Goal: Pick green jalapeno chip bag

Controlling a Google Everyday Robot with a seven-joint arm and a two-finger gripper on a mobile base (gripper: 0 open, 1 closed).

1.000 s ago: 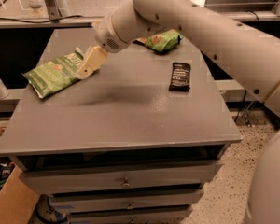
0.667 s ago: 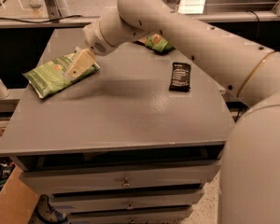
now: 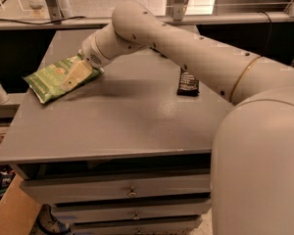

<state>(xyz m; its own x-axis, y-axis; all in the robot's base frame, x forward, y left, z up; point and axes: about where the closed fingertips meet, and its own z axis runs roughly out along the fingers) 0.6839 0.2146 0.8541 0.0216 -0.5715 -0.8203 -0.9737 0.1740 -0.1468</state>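
Grey cabinet top holds the green jalapeno chip bag right beneath the gripper, its long axis roughly in line with the gripper's reach. Whether the gripper is apart or closed cannot be told.

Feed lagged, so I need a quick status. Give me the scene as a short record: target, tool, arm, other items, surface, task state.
target: green jalapeno chip bag, lying flat near the table's left edge in view
tool: tool, down over the bag's right part; contact not confirmable
arm: arm, reaching in from the right across the table
other item: black bar, right of centre, apart from the bag
surface: grey table, drawers below
task state: bag not lifted
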